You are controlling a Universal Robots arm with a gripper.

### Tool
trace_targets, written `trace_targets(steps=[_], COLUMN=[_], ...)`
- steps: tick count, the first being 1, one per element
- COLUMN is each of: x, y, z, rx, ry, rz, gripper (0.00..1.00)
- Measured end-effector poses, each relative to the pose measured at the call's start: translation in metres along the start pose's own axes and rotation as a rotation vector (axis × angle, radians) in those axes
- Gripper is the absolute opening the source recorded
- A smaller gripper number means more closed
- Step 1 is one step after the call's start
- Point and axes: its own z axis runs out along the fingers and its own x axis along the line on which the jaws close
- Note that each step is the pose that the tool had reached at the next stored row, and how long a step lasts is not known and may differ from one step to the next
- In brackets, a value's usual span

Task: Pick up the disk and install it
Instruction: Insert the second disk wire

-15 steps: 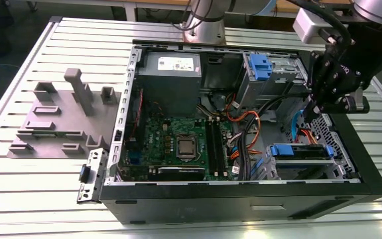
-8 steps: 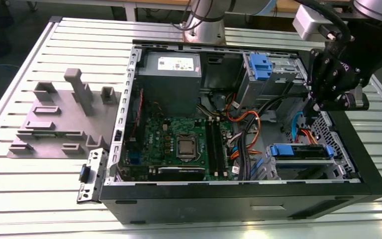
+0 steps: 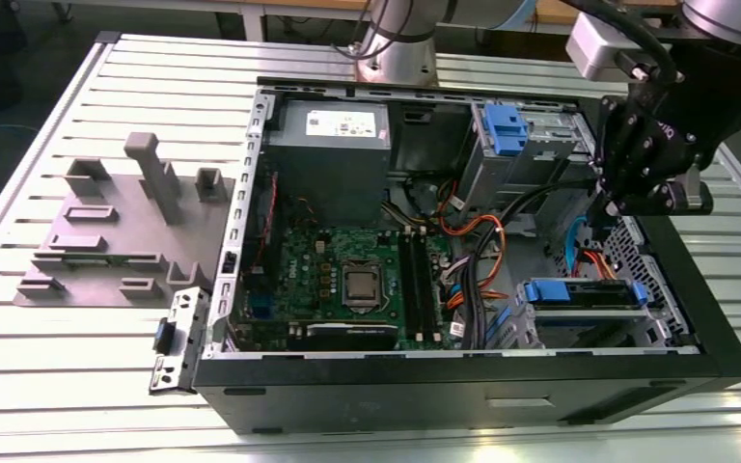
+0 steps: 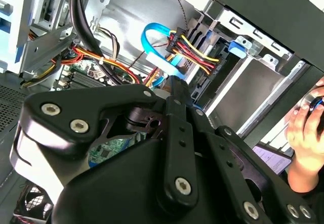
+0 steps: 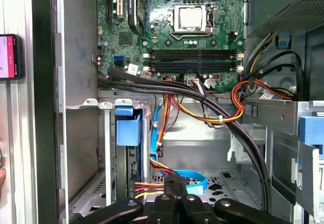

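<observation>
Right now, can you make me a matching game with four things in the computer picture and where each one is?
Things:
1. power supply box
2. gripper
3. processor chip
4. grey plastic holder

Places:
A. on the slatted table, outside the case, at the exterior view's left
B. in the middle of the green motherboard
C. in the far corner of the case, with a white sticker on top
D. above the case, over its side at the exterior view's right

Pairs: 1-C, 2-D, 3-B, 4-A

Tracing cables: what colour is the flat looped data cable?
Light blue flat looped data cable, best in the second wrist view.
</observation>
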Motion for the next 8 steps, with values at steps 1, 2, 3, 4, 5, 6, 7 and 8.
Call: trace_targets(steps=[1, 2, 3, 4, 5, 6, 7, 8], x=[-0.0002, -0.0004, -0.0006, -0.0008, -0.001, -0.001, -0.001, -0.0011], y=[0.0, -0.0001, -0.0001, -0.0001, 0.0, 0.0, 0.0, 0.0], z=[0.0005, 0.0012, 0.0017, 0.0024, 0.003, 0.0034, 0.0034, 0.0032], rx=[0.0, 0.0, 0.0, 0.0001, 0.0001, 0.0002, 0.0002, 0.0002], ry=[0.0, 0.0008, 0.0016, 0.003, 0.0053, 0.0075, 0.0095, 0.0107], rz=[0.0, 0.0, 0.0, 0.0, 0.0, -0.001, -0.001, -0.001], gripper=[0.11, 0.17, 0.17, 0.24, 0.24, 0.24, 0.24, 0.24])
